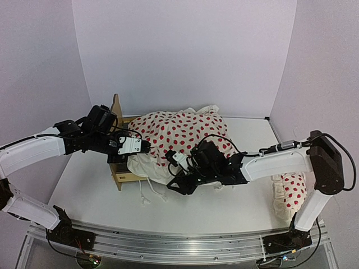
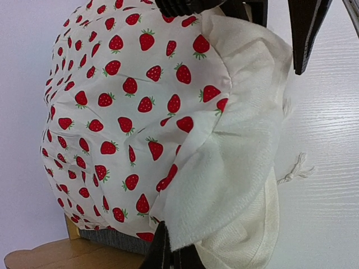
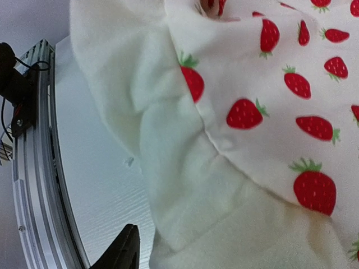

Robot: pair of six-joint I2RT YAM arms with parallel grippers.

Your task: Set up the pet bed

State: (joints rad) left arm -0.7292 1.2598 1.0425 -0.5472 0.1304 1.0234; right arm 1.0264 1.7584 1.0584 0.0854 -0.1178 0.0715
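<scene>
My left gripper (image 1: 147,147) is clenched on the duvet (image 1: 179,131), pinching its plain white ruffle (image 2: 224,185) at the left edge of the heap. In the left wrist view my closed fingers (image 2: 168,255) sit at the bottom of the picture with the ruffle gathered right into them.

My right gripper (image 1: 180,185) is at the near side of the duvet with its jaws apart. Nothing is clamped between them. From the right wrist I see only one of my fingers (image 3: 123,252), low over the table (image 3: 95,185), just beside the ruffle's folded edge. The strawberry-print top fills the upper right of that view.

The bed (image 1: 120,176) stands about mid-table, under the duvet. The duvet is bunched in a mound that covers most of it. Only the bed's pointed headboard (image 1: 116,106) behind my left arm and a stretch of plywood at its near left corner show from above. The left wrist view catches a strip of the grey base (image 2: 112,238) and a bit of wood under the cloth.

The pillow (image 1: 291,193) lies well apart, at the table's right edge by my right arm's base. The rail (image 3: 33,168) runs along the near edge.
</scene>
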